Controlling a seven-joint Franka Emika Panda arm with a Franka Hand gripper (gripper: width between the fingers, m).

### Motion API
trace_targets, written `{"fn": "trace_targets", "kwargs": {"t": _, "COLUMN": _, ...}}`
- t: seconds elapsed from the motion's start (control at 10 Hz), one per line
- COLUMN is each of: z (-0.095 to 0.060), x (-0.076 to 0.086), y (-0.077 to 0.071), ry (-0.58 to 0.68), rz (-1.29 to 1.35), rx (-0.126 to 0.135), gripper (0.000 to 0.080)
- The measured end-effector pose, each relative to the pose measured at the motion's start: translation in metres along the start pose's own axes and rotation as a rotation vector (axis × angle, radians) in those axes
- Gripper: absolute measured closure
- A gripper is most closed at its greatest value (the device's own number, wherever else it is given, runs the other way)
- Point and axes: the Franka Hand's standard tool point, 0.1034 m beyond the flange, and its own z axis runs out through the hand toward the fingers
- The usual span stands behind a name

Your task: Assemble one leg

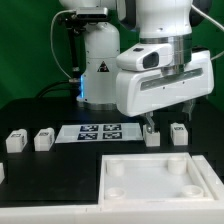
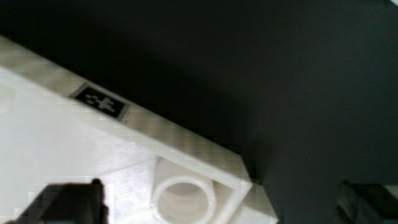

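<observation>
Black table (image 1: pixel 55 175) under even light, green backdrop (image 1: pixel 25 45) behind it

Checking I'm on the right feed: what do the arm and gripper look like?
The arm is glossy white with rounded shells. Its lower column carries a dark triangular marking, with a blue glow below it. The gripper has a boxy white body, a white camera module mounted above it, and two short dark fingers.

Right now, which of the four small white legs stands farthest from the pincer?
The leg at the exterior view's far left; the other three stand closer to the pincer.
</observation>
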Motion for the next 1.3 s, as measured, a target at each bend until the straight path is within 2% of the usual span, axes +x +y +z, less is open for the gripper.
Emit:
{"fn": "trace_targets", "kwargs": {"t": 0.1, "z": 0.005, "x": -0.002, "y": -0.017, "ry": -0.006, "rz": 0.192, "rx": 0.003, "gripper": 0.0151}}
{"fn": "trace_targets", "kwargs": {"t": 0.2, "z": 0.010, "x": -0.007, "y": -0.030, "ry": -0.019, "rz": 0.253, "rx": 0.004, "gripper": 0.0151}}
{"fn": "trace_targets", "kwargs": {"t": 0.4, "z": 0.017, "x": -0.018, "y": -0.040, "ry": -0.092, "rz": 0.329, "rx": 0.022, "gripper": 0.0151}}
{"fn": "trace_targets", "kwargs": {"t": 0.5, "z": 0.020, "x": -0.017, "y": -0.040, "ry": -0.094, "rz": 0.338, "rx": 0.028, "gripper": 0.0151}}
{"fn": "trace_targets", "kwargs": {"t": 0.6, "z": 0.023, "x": -0.026, "y": -0.041, "ry": -0.150, "rz": 0.349, "rx": 0.038, "gripper": 0.0151}}
{"fn": "trace_targets", "kwargs": {"t": 0.7, "z": 0.025, "x": -0.035, "y": -0.043, "ry": -0.266, "rz": 0.362, "rx": 0.059, "gripper": 0.0151}}
{"fn": "trace_targets", "kwargs": {"t": 0.9, "z": 0.026, "x": -0.031, "y": -0.041, "ry": -0.396, "rz": 0.345, "rx": 0.087, "gripper": 0.0151}}
{"fn": "trace_targets", "kwargs": {"t": 1.0, "z": 0.024, "x": -0.037, "y": -0.044, "ry": -0.520, "rz": 0.341, "rx": 0.107, "gripper": 0.0151}}
{"fn": "trace_targets", "kwargs": {"t": 1.1, "z": 0.025, "x": -0.036, "y": -0.044, "ry": -0.616, "rz": 0.338, "rx": 0.128, "gripper": 0.0151}}
{"fn": "trace_targets", "kwargs": {"t": 1.2, "z": 0.026, "x": -0.037, "y": -0.047, "ry": -0.690, "rz": 0.345, "rx": 0.138, "gripper": 0.0151}}
{"fn": "trace_targets", "kwargs": {"t": 1.3, "z": 0.025, "x": -0.051, "y": -0.060, "ry": -0.830, "rz": 0.367, "rx": 0.133, "gripper": 0.0151}}
